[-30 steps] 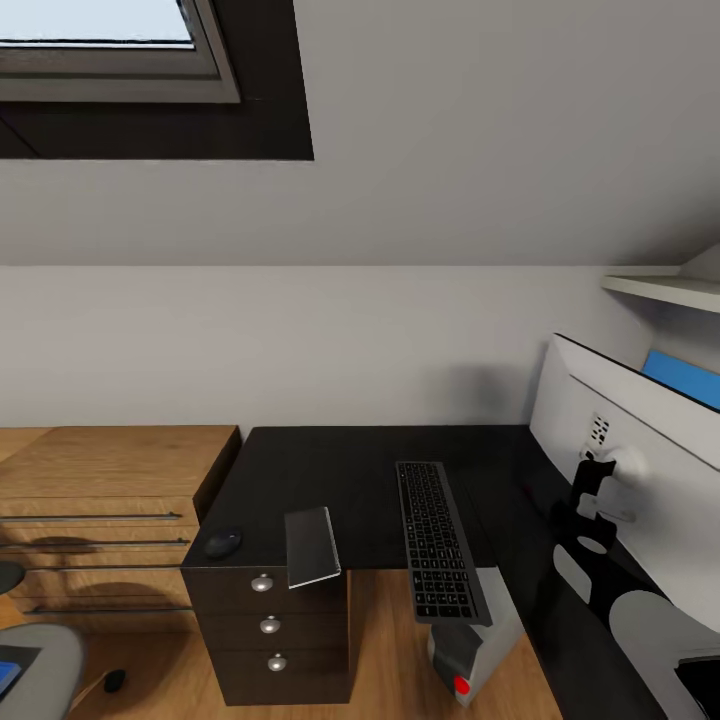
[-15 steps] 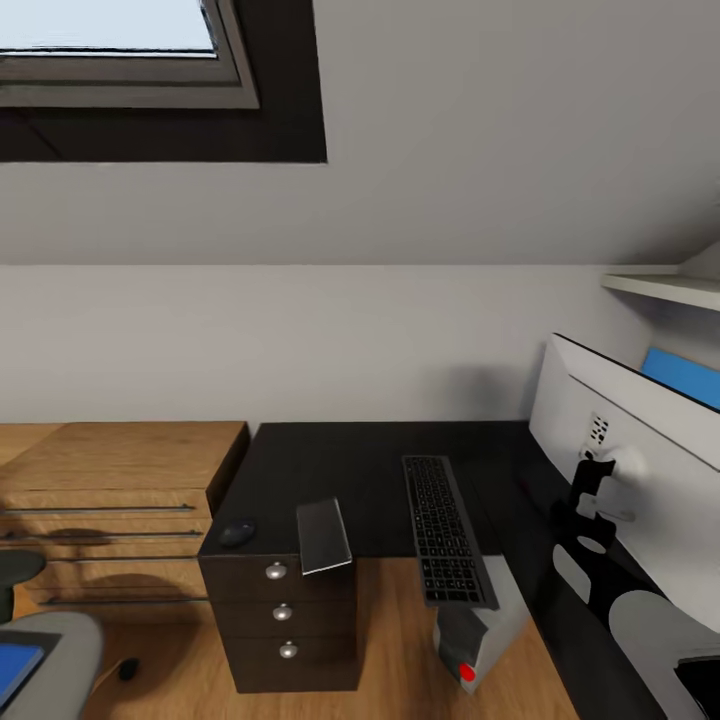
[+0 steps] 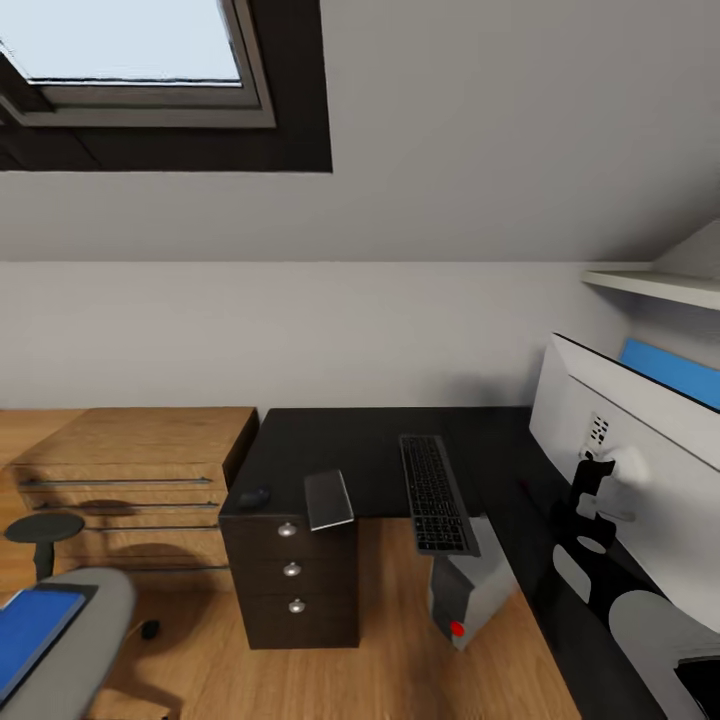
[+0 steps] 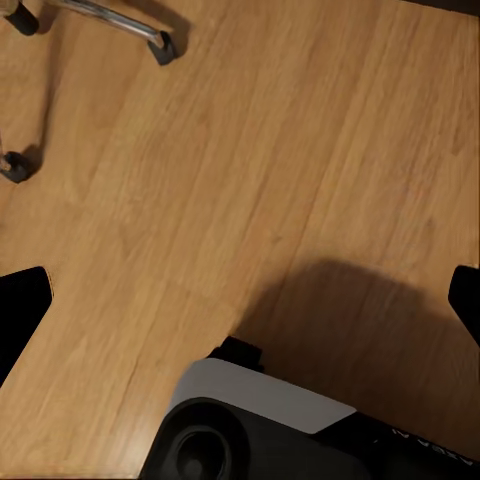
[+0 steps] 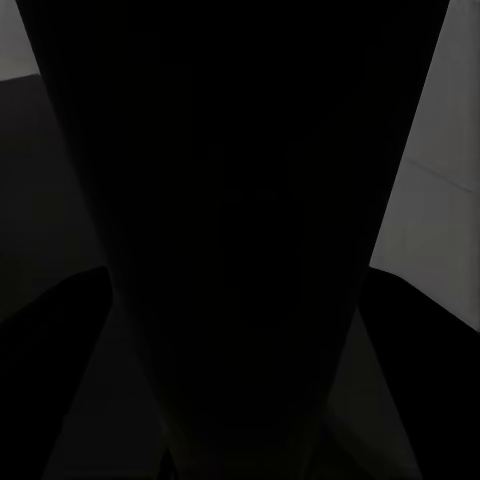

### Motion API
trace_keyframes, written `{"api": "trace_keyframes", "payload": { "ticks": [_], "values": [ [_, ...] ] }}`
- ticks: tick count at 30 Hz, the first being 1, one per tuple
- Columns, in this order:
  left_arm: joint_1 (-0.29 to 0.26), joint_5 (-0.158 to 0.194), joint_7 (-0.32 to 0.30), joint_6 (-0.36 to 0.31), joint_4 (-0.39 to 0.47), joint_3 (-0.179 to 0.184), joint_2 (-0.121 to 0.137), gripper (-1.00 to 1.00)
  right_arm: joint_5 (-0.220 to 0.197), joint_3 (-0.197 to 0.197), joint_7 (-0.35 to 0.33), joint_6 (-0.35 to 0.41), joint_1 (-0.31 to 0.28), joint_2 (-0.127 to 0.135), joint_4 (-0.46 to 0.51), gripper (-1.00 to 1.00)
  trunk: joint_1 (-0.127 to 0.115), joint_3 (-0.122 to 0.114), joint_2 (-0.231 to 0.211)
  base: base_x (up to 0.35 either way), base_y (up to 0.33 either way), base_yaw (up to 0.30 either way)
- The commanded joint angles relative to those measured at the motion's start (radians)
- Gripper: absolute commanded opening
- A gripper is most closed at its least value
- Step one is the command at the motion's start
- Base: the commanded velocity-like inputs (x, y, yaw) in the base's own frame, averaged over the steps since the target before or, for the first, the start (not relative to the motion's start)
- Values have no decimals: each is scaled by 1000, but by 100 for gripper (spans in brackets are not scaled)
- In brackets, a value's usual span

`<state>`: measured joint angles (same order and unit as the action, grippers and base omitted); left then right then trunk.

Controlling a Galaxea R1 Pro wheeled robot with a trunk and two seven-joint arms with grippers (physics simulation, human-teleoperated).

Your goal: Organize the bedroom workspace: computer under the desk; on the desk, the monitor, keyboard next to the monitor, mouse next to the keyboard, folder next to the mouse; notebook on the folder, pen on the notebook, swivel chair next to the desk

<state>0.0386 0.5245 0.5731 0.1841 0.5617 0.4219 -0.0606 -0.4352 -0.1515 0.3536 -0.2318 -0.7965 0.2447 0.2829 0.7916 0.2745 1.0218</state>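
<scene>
desk [image 3: 380, 455]: my landmark; black top, drawer unit under its left end
swivel chair [image 3: 70, 640]: left of desk, well apart; folder [image 3: 30, 625] on its seat
monitor [image 3: 640, 440]: held in my right claw
computer [image 3: 470, 590]: under desk
keyboard [image 3: 435, 492], notebook [image 3: 328, 498], mouse [image 3: 254, 495]: on desk; notebook overhangs the front edge
step: I judge I should roll squarely up to the chair before reaching for the folder
left claw [image 4: 240, 300]: fingers wide apart, over bare floor; right claw: holds the monitor, view dark
writing: none readable

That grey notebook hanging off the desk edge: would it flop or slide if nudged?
The notebook looks thin and flat, so probably light and a bit bendy. It juts past the glossy desk edge above the drawers, so a nudge might slide or tip it off.
</scene>
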Motion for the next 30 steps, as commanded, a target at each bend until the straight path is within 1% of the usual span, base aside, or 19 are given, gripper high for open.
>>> {"api": "trace_keyframes", "payload": {
  "ticks": [1, 30],
  "values": [
    [0, 11, 5, 6, 1, 6, 1, 100, -4, -13, 4, -4, -2, 1, 1, -100, -1, 1, 1, -340, 0, 0],
    [0, 10, 5, 5, 1, 6, 1, 100, -4, -15, 5, -3, -2, 1, 1, -100, -1, 1, 1, -341, 0, 0]
  ]
}}
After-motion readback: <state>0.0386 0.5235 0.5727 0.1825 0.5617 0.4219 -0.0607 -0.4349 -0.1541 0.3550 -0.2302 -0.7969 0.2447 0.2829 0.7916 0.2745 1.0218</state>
